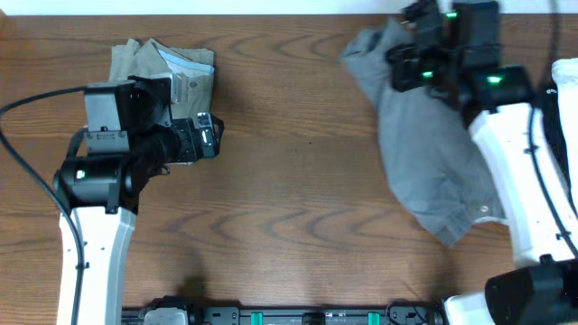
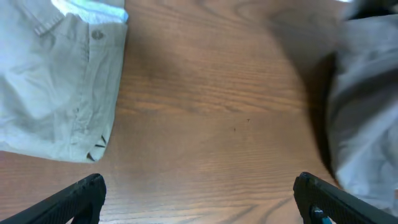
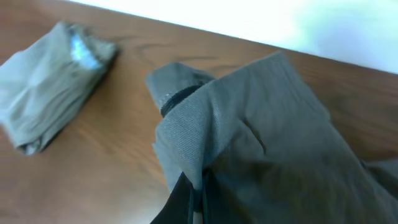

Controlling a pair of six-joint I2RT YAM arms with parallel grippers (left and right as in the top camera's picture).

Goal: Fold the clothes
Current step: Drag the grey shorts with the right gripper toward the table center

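The mid-grey shorts (image 1: 424, 153) lie spread and rumpled at the right of the table, their upper edge lifted. My right gripper (image 1: 411, 63) is shut on a fold of that grey cloth (image 3: 249, 137) near its top edge and holds it off the table. The olive-khaki shorts (image 1: 176, 72) lie folded in a bundle at the far left; they also show in the left wrist view (image 2: 56, 93) and the right wrist view (image 3: 50, 93). My left gripper (image 2: 199, 199) is open and empty over bare wood, just right of the khaki bundle.
The brown wooden table (image 1: 298, 181) lies bare between the two pairs of shorts. A white object (image 1: 567, 90) sits at the right edge. Black equipment runs along the front edge (image 1: 307, 316).
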